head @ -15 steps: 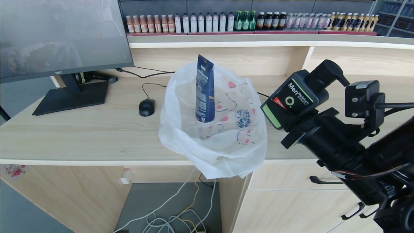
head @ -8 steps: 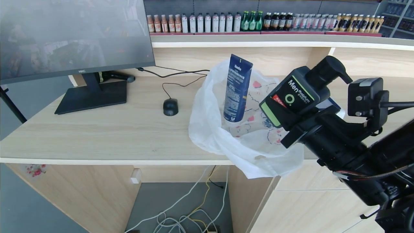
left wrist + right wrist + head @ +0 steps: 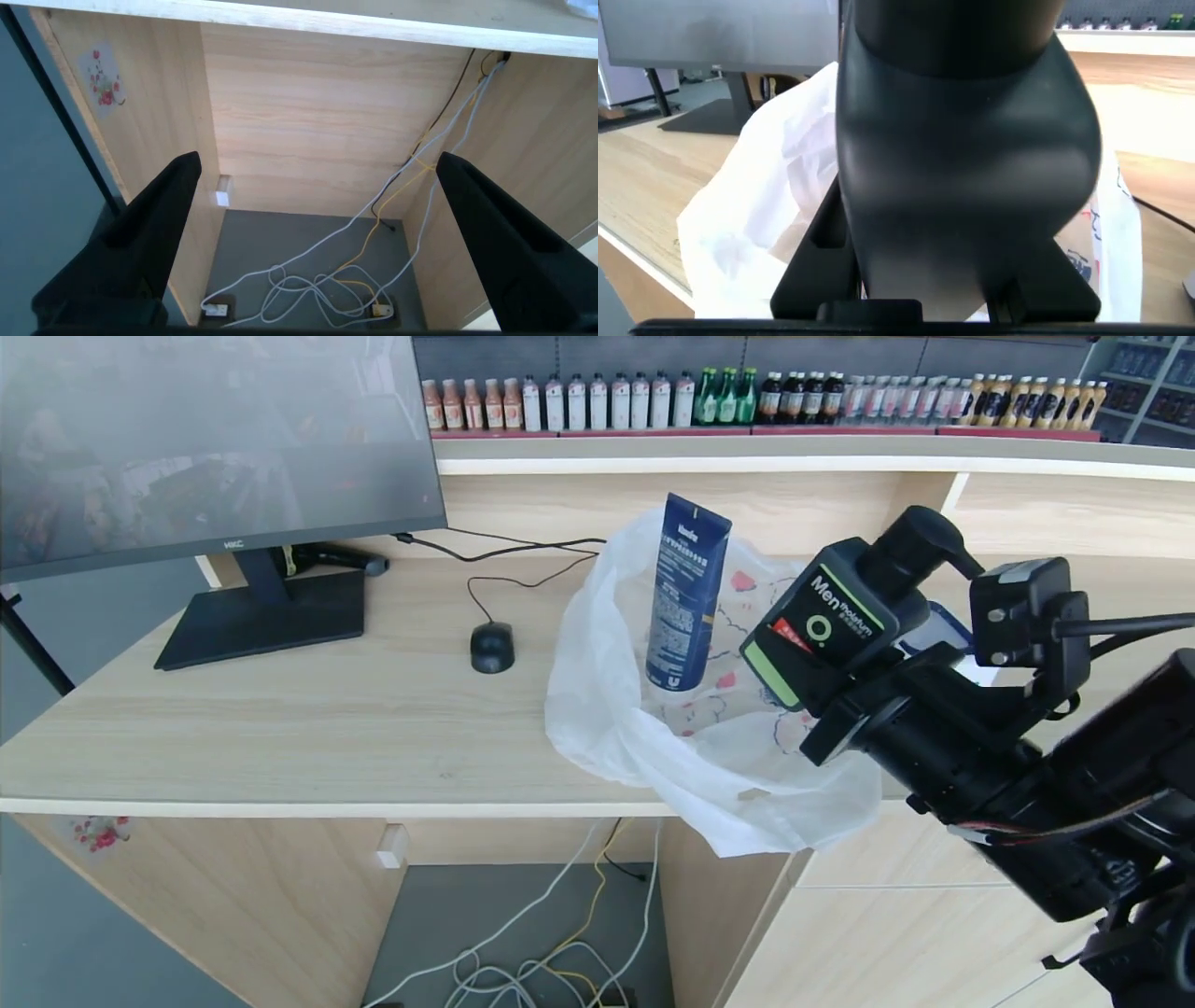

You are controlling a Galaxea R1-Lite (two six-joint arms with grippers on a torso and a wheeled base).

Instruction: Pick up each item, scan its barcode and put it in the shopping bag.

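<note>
A black pump bottle (image 3: pixel 826 625) with a green-edged label hangs tilted over the right side of the white shopping bag (image 3: pixel 653 737), and my right gripper (image 3: pixel 878 695) is shut on it. In the right wrist view the bottle (image 3: pixel 971 159) is close up, with the bag (image 3: pixel 766 196) spread open behind it. A dark blue tube (image 3: pixel 686 593) stands upright inside the bag. My left gripper (image 3: pixel 318 243) hangs low in front of the counter with its fingers (image 3: pixel 140 252) wide open and nothing between them.
The bag sits on a wooden counter (image 3: pixel 280 728) and droops over its front edge. A monitor (image 3: pixel 215 448), a mouse (image 3: pixel 492 647) and cables are to the left. A blue-and-white item (image 3: pixel 943 630) lies behind the bottle. Bottles line the back shelf (image 3: pixel 747 429).
The head camera swung at first, shifting the whole picture right. Since then my right gripper has carried the pump bottle slightly left, further over the bag.
</note>
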